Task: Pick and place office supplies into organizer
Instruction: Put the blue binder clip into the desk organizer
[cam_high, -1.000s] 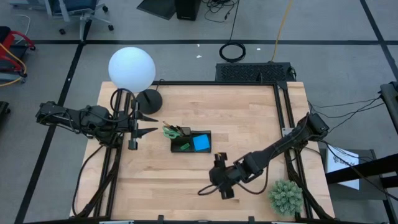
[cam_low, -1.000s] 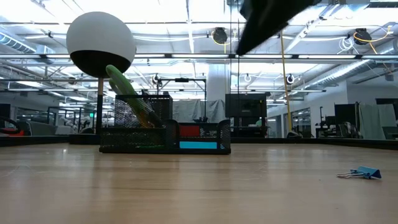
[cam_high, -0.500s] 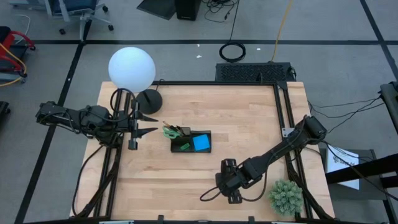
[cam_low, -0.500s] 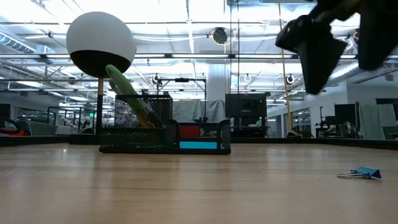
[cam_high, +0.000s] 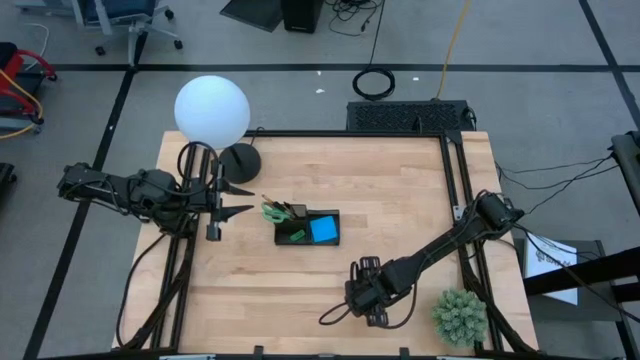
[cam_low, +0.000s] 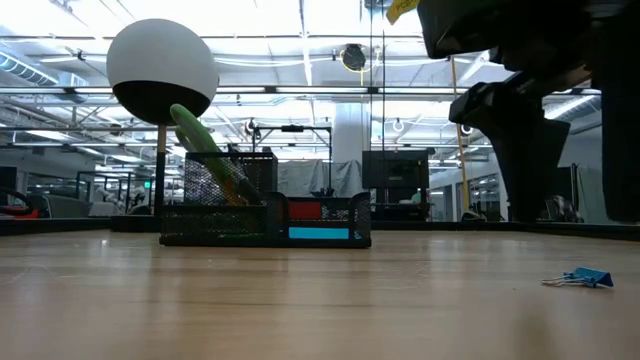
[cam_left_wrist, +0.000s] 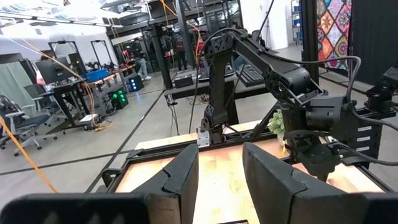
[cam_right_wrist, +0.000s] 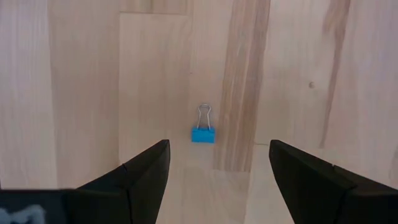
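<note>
We see right gripper (cam_right_wrist: 217, 171) above worktop (cam_high: 400, 190) near front edge, fingers spread, holding nothing, blue binder clip (cam_right_wrist: 203, 134) lying below. Left gripper (cam_high: 240, 200) waits at left edge, fingers apart, empty. Organizer (cam_high: 307, 228) sits mid-worktop, scissors (cam_high: 272, 211) and sticky-note pad (cam_high: 323, 230) inside.

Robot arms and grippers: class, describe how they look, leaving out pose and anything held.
Both arms are dark, jointed and slim, with black cables looping beside them. The left gripper ends in two pointed dark fingers, flat and wedge-shaped up close. The right gripper is a chunky black block; its fingers are broad dark blades.
</note>
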